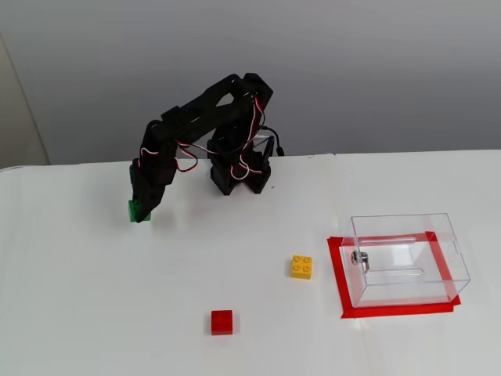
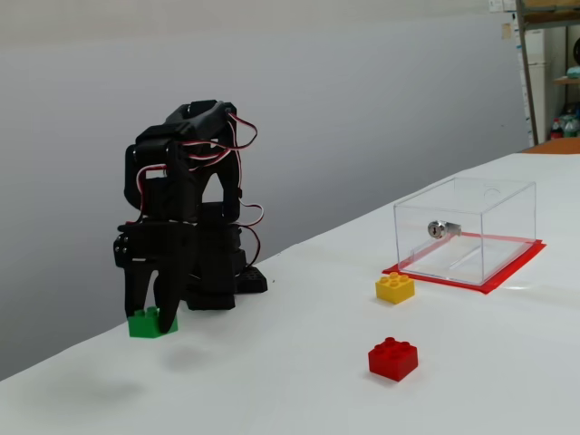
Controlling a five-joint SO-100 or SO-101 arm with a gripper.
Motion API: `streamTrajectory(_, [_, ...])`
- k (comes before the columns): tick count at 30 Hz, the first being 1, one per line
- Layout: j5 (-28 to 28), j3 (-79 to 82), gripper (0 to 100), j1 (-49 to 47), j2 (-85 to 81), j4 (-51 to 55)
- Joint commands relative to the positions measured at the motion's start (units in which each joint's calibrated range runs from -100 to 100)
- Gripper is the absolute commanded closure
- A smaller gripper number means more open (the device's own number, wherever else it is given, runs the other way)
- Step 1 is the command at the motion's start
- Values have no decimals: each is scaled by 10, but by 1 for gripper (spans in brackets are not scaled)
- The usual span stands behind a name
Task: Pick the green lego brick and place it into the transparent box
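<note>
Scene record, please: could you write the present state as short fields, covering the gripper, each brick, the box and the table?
gripper: shut on the green lego brick, lifted off the table, shadow beneath it
green lego brick: held between the fingers, in the air
yellow brick: on the table, beside the box
red brick: on the table, nearest the camera in both fixed views
transparent box: inside a red tape frame, no brick in it

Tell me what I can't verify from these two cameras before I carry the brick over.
- Finger contact on the green lego brick: the gripper covers it from above; dark, small in the side fixed view.
- Transparent box top, open or lidded: clear walls, unreadable in both fixed views.
</note>
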Motion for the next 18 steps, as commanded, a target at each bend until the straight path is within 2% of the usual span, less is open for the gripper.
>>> streamTrajectory(1, [2, -14, 93, -31, -81, 14])
streamTrajectory(8, [2, -14, 93, -124, -205, 20])
streamTrajectory(14, [3, -107, 93, -216, -225, 129])
streamTrajectory(18, [-2, -161, 93, -293, -216, 162])
